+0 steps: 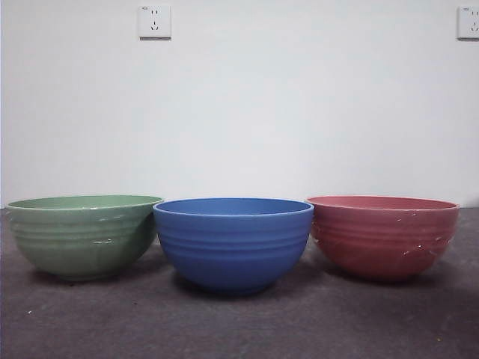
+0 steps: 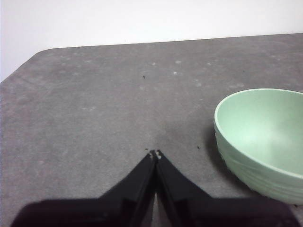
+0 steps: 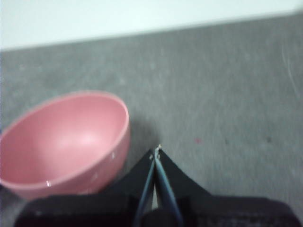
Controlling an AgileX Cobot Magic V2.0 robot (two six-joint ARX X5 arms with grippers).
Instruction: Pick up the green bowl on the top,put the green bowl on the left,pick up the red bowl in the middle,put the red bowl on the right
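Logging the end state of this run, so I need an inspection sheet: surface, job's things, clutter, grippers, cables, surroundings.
Surface: grey table top, a few small specks.
Job's things: green bowl upright on the left; red bowl upright on the right, white scuffs; each stands close beside the blue bowl in the middle.
Clutter: nothing seen.
Grippers: left gripper jaws shut, empty, beside the green bowl; right gripper jaws shut, empty, beside the red bowl.
Cables: nothing seen.
Surroundings: white wall, two sockets.

My front camera looks level across the surface [image 1: 239,329], close in. My wrist cameras look down: the left shares the green bowl [image 2: 265,142], the right the red bowl [image 3: 66,142].
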